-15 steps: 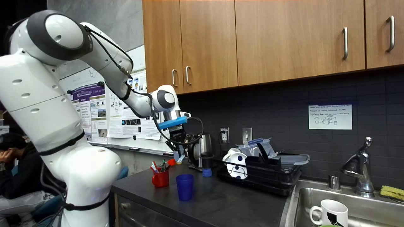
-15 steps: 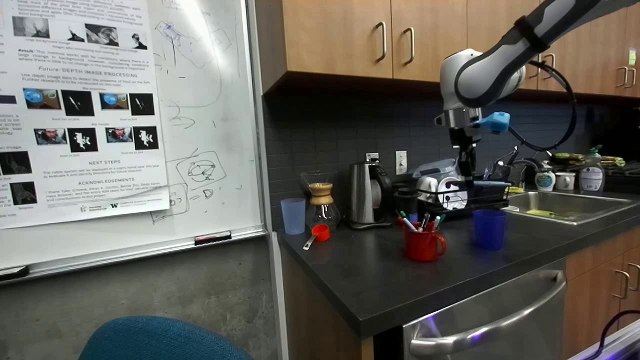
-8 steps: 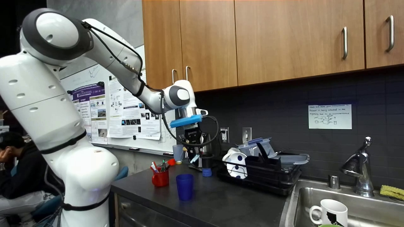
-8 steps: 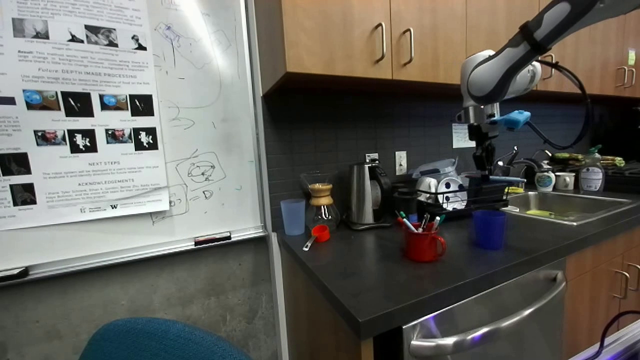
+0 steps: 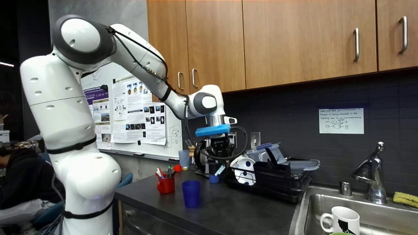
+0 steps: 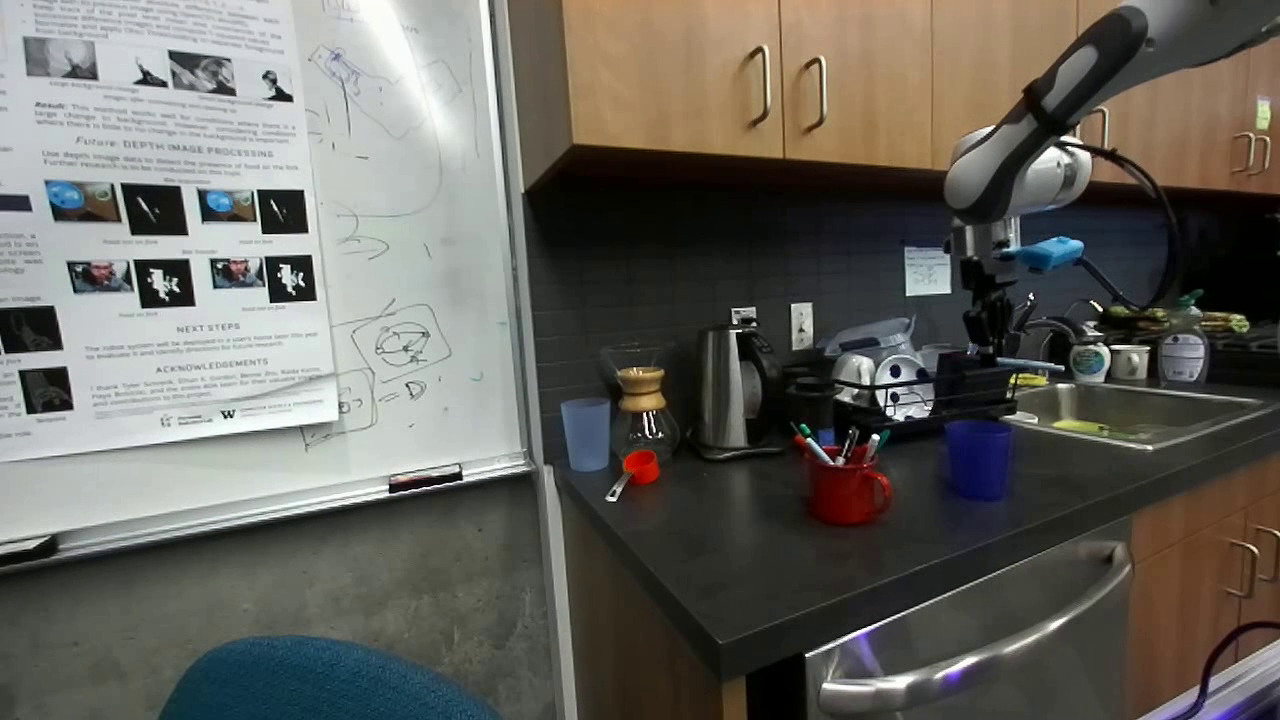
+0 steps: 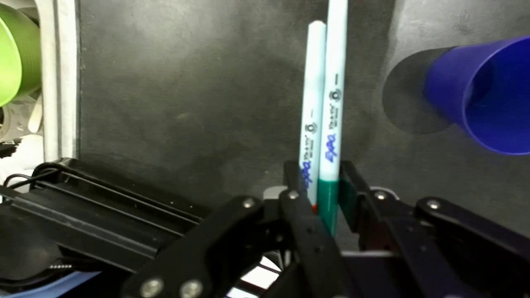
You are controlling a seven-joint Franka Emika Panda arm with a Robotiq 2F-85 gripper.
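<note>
White, slim and side by side, a green-capped marker (image 7: pixel 333 103) and a red-ended marker (image 7: pixel 311 120) are pinched together in the narrow grip of the pincer (image 7: pixel 320 171), up above the tabletop (image 5: pixel 241 212). In the wrist view, dark tabletop shows between them and the sink rim (image 7: pixel 66 82) on one side and the blue cup (image 7: pixel 449 87) on the other. The black dish rack (image 5: pixel 281 184) slants in near the pincer; I can't tell the exact gap. Overhead, wooden cabinets (image 5: pixel 215 42) hang, their bottom edge higher than the pincer.
</note>
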